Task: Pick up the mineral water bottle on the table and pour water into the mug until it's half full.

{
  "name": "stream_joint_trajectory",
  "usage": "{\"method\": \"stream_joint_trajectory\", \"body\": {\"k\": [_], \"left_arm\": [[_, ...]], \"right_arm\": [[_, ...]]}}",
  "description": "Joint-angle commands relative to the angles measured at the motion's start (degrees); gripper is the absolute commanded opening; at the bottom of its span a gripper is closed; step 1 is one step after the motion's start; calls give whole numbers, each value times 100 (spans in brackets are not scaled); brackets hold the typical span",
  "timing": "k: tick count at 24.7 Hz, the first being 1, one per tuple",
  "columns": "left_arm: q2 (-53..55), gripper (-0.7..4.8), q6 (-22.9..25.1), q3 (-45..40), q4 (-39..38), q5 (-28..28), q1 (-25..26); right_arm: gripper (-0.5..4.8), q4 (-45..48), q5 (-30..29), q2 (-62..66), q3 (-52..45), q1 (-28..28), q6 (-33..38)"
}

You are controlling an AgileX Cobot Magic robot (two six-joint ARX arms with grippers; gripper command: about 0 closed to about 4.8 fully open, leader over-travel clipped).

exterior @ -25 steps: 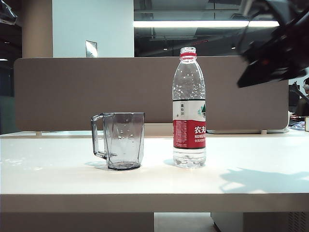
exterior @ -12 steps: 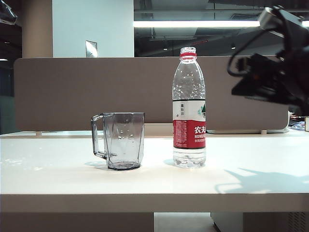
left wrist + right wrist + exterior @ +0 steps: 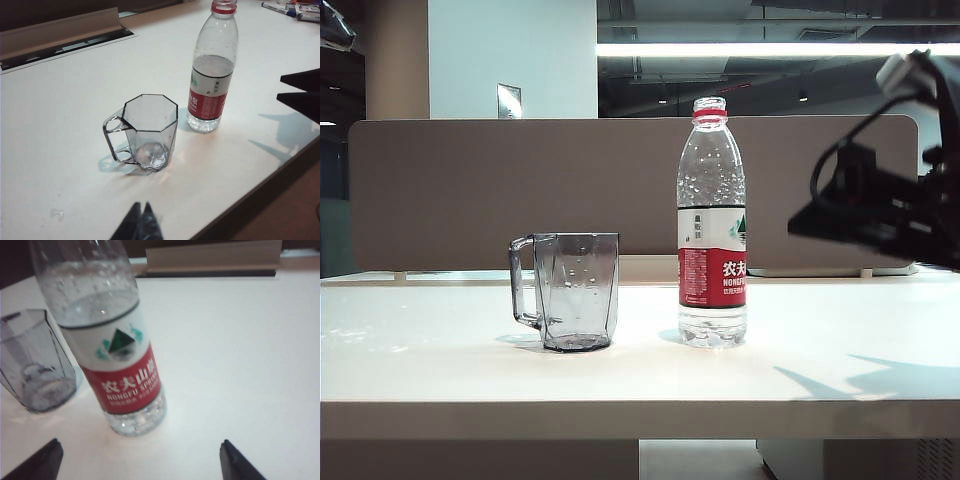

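In the exterior view, the mineral water bottle (image 3: 711, 222) stands upright on the table (image 3: 620, 375), a little right of the middle of the frame. It has no cap on its red neck ring, and the water (image 3: 212, 65) fills it up to about the top of the label. The mug (image 3: 566, 291) stands upright to the left of the bottle, near it but not touching, with its handle turned to the left side of the frame. I see only some small drops inside the mug.

My right gripper (image 3: 810, 222) is at the right side of the exterior frame, at about the middle height of the bottle, above the table. It points toward the bottle and it is apart from it. In the right wrist view my two fingertips (image 3: 37, 462) stand wide spread at the lower corners, with the bottle (image 3: 107, 335) between them but further ahead, and they hold nothing.

My left gripper (image 3: 141, 222) shows at the top left corner of the exterior view and, in the left wrist view, at the lower edge of the frame, in front of the mug (image 3: 145, 132). Its dark tips are pressed together with nothing between them. It is over the table near the front edge and does not touch the mug.
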Motion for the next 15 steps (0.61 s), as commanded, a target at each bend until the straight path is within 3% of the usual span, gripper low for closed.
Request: {"method": "stream_joint_trajectory", "body": {"k": [1,7,9,12,15], "left_arm": [[-4,-5,2,28,59,4,4],[-7,-5,2,28,57,4,4],[-7,-5,2,28,57,4,4],[-7,-5,2,28,57,2,4],[-4,-5,2,28,57,4,4]], "right_arm": [[432,664,-17,437,15,48,-269],[432,1840,-24,1685,385,299,-348],[433,1858,-48,1880,555,334,-361],[479,1858,-66,2105,831,358,-413],[479,1799,-83,2258,1158,358,-468]]}}
